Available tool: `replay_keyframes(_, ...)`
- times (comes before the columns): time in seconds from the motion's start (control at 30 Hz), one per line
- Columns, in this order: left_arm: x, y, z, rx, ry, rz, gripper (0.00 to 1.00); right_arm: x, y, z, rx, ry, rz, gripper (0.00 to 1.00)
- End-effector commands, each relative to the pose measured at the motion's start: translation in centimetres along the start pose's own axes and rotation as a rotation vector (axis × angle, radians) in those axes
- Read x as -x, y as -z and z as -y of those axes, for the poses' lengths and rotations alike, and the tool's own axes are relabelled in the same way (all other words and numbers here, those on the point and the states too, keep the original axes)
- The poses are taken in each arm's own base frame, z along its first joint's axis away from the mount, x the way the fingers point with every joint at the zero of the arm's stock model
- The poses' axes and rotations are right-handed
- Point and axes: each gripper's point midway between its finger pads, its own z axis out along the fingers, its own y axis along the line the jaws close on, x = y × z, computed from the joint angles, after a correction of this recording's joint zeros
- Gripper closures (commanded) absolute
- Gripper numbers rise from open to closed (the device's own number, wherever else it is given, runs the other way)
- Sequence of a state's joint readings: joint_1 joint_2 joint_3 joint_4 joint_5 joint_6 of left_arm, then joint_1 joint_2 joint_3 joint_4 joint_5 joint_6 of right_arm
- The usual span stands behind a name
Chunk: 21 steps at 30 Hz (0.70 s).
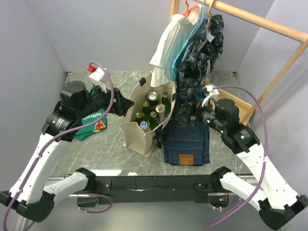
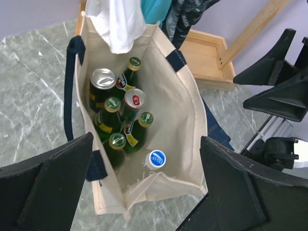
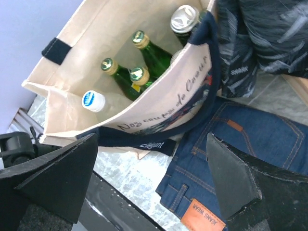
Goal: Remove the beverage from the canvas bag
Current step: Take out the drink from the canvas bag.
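Note:
The cream canvas bag (image 1: 136,136) with navy handles stands upright mid-table, its mouth open. Inside stand several green glass bottles (image 2: 137,129), two cans (image 2: 103,77) and a clear bottle with a blue cap (image 2: 157,158) at the near corner. My left gripper (image 1: 123,105) hovers open beside the bag's left rim; in the left wrist view its jaws (image 2: 147,140) straddle the bag (image 2: 185,108) from above, nothing between them. My right gripper (image 1: 194,116) is open to the bag's right, over the jeans. In the right wrist view its jaws (image 3: 151,139) frame the bag's printed side (image 3: 159,113) and the blue-capped bottle (image 3: 93,100).
Folded blue jeans (image 1: 186,142) lie right of the bag. A green printed cloth (image 1: 93,122) lies to its left. Clothes (image 1: 197,48) hang from a wooden rack (image 1: 262,23) behind the bag, a white garment drooping over its far rim. A red-and-white item (image 1: 96,72) is part of my left arm.

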<state>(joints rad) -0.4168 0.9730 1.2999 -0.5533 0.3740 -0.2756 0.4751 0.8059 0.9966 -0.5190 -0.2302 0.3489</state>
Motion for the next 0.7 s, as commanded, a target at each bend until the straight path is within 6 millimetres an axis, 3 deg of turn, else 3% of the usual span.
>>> replay_keyframes(0.0, -1.0, -1.9, -0.4, 0.104, -0.037, -0.073, 0.01, 2.6, 0.0, -1.7, -0.016, 0.067, 0.021, 0.01)
replay_keyframes(0.07, -2.1, -3.1, -1.5, 0.192, -0.068, -0.118, 0.01, 2.7, -1.0, -0.9, -0.085, 0.081, 0.003, 0.01)
replay_keyframes(0.1, -2.8, -3.7, -0.5, 0.178, -0.092, -0.141, 0.01, 2.8, -1.3, -1.4, -0.079, 0.093, 0.002, 0.01)
replay_keyframes(0.17, -3.3, -4.8, -1.4, 0.255, -0.120, -0.150, 0.01, 2.8, -2.6, -1.2, -0.097, 0.105, -0.008, 0.01)
replay_keyframes(0.4, -3.1, -8.2, -0.3, 0.233, -0.107, -0.151, 0.01, 3.1, -5.2, -0.7, -0.149, 0.105, -0.011, 0.01)
replay_keyframes(0.67, -5.7, -8.6, 0.1, 0.214, -0.089, -0.197, 0.01, -1.3, -5.9, -0.4, -0.140, 0.092, -0.124, 0.02)
